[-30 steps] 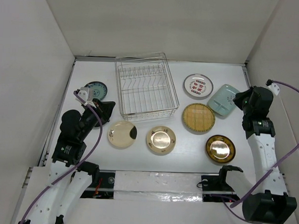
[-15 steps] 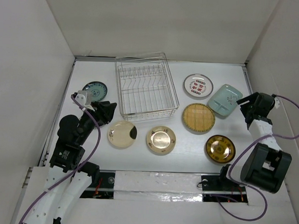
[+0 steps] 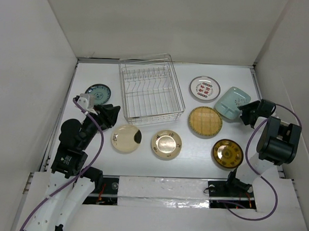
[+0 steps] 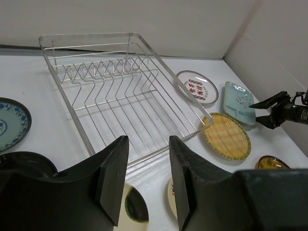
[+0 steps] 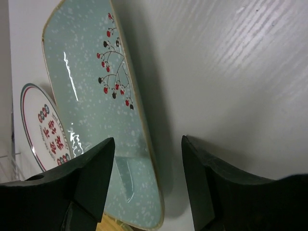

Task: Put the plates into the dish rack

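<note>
white table (image 3: 203, 163), dish rack (image 3: 151, 90), plain white walls (image 3: 168, 24)

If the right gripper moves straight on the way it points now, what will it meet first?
The right gripper would probably meet the pale green plate first: its rim lies just ahead, between the open jaws.

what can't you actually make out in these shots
- black plate: left wrist view shows only a dark rim beside the left fingers; top view, the left arm covers it.
- cream plate with dark patch: left wrist view, mostly behind the left fingers.
- white plate with red marks: right wrist view, cut by the left edge.
- pale green plate: right wrist view, near end partly behind the right fingers.
</note>
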